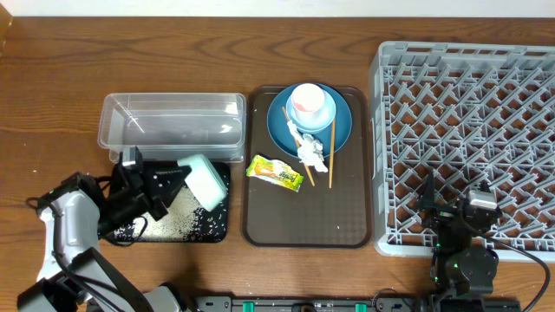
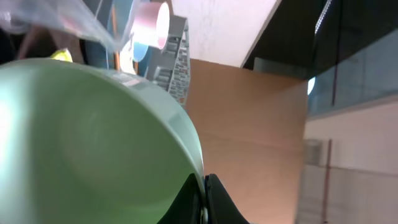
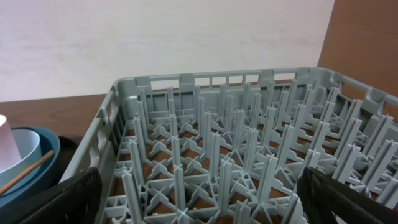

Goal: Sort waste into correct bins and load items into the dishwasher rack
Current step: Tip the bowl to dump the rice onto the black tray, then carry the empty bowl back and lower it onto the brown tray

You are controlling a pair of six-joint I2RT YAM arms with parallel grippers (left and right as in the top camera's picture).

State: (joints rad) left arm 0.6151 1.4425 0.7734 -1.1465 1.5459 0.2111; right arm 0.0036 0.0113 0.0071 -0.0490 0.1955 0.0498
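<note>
Mint bowl (image 1: 205, 180) tilted at black tray's (image 1: 224, 218) right edge.

Two chopsticks (image 1: 330, 156), one wrapper (image 1: 275, 172), one rack (image 1: 378, 147)

A brown serving tray (image 1: 299, 217) with a raised rim and rounded corners is lying flat near the middle of the dark wooden table (image 1: 52, 87). A pale wall (image 3: 155, 37) is rising behind the table's far edge.
</note>
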